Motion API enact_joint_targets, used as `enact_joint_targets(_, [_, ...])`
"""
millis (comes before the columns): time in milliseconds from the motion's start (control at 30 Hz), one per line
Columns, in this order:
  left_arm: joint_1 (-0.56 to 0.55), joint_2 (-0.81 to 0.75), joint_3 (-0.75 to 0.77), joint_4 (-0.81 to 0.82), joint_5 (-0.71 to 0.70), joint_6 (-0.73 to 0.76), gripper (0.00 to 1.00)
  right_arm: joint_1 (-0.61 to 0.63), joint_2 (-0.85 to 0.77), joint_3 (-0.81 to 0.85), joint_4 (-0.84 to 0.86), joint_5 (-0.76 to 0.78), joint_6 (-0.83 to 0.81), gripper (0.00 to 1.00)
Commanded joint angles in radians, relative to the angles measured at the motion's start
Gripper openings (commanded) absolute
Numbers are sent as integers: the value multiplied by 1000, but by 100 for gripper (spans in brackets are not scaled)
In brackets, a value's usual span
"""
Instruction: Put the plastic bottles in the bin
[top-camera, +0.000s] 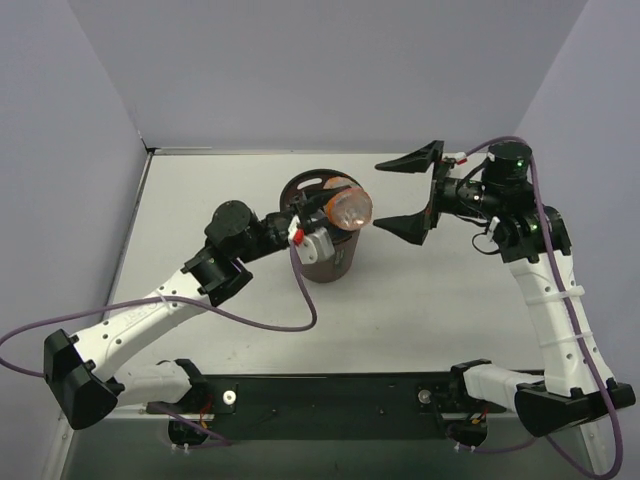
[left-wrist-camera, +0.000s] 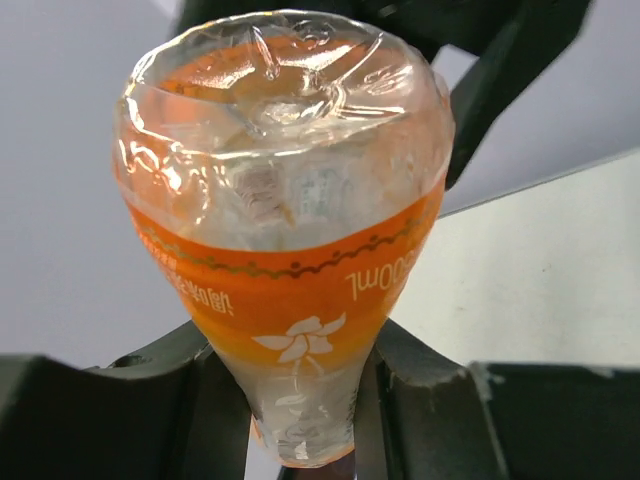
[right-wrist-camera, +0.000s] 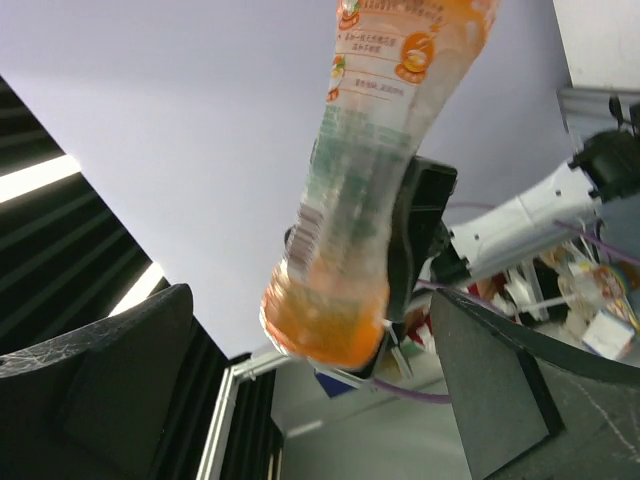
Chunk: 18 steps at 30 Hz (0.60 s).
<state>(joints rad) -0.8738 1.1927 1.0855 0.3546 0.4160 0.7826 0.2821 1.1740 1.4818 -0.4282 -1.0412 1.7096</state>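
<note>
Top view first: shows the left gripper (top-camera: 322, 207) clenched on the orange bottle (top-camera: 350, 207), middle in the jaws and clear ribbed base turned to the right. Places that bottle above the right side of the bin's mouth, over the rim and not down inside. Finds the bin (top-camera: 322, 262) upright near the middle of the table (top-camera: 200, 200), dark brown and round. Shows the right gripper (top-camera: 380, 195) just to the right of the bottle, released, jaws spread wide, tips pointing toward the bottle but apart from it.

Left wrist next: looks along the bottle from the base, filling most of the view. Shows the squeezed middle pinched between the two dark fingers (left-wrist-camera: 430, 400), touching on both sides. Picks out an orange label (left-wrist-camera: 300, 300) round the bottle with a white flower and pale lettering, clear plastic above it. Catches a strip of pale table at the right.

Right wrist last: shows its own fingers (right-wrist-camera: 100, 390) wide apart at the bottom corners, gripping nothing. Has the bottle hanging between and beyond them, tilted, orange base (right-wrist-camera: 325, 335) lowest (a little blurred). Glimpses the dark left gripper at the bottle's middle, with the white left arm (right-wrist-camera: 520, 225) behind
</note>
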Motion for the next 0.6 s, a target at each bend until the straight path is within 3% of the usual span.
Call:
enact_joint_targets(0, [90,1,105,64,-98,-416,12,-118,-40,34,37,3,-54,100])
enact_joint_targets(133, [120,45,195,-18,-239,-572,10,-153,-79,-29,37,36,-100,100])
enact_joint_targets(233, [183,93,283,-101,-252,-711,7,-167,-100,-74,32,53,-145,100])
enact_joint_targets(400, [216,128,317,-174,-295,-753,4,-178,-116,-98,16,78,-192,100])
enact_joint_targets(567, [248,133,237,-99,-280,-766,5,-187,-111,-95,5,75,-229,100])
